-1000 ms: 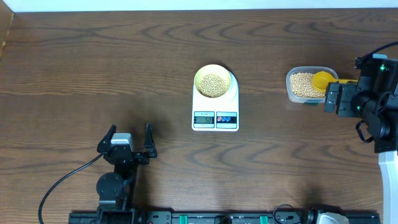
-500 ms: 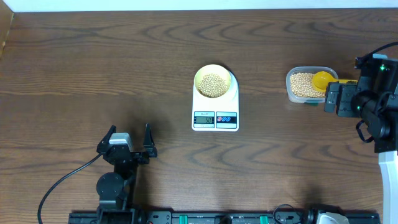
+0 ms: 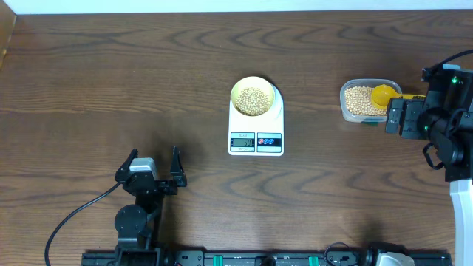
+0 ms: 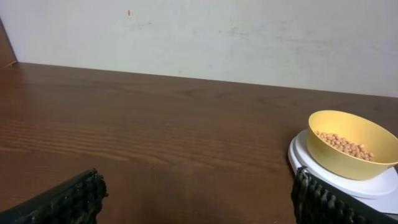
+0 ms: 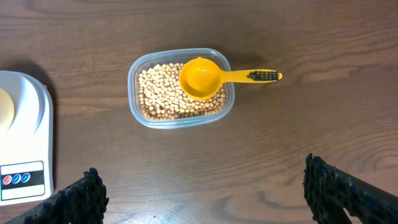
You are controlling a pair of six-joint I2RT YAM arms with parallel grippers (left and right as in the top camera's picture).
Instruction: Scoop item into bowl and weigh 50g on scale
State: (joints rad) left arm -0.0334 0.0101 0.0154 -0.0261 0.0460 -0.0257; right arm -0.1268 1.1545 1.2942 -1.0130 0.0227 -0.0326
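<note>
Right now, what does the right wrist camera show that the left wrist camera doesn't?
Only the right wrist view: the clear container of beans, and the yellow scoop lying in it with its handle sticking out past the right rim. Only the left wrist view: the inside of the bowl with its own layer of beans, and the pale wall behind the table. Both: the white scale and the dark wooden table.

Bowl (image 4: 337,158) on scale (image 3: 256,125) (beans (image 3: 253,100) inside)
</note>
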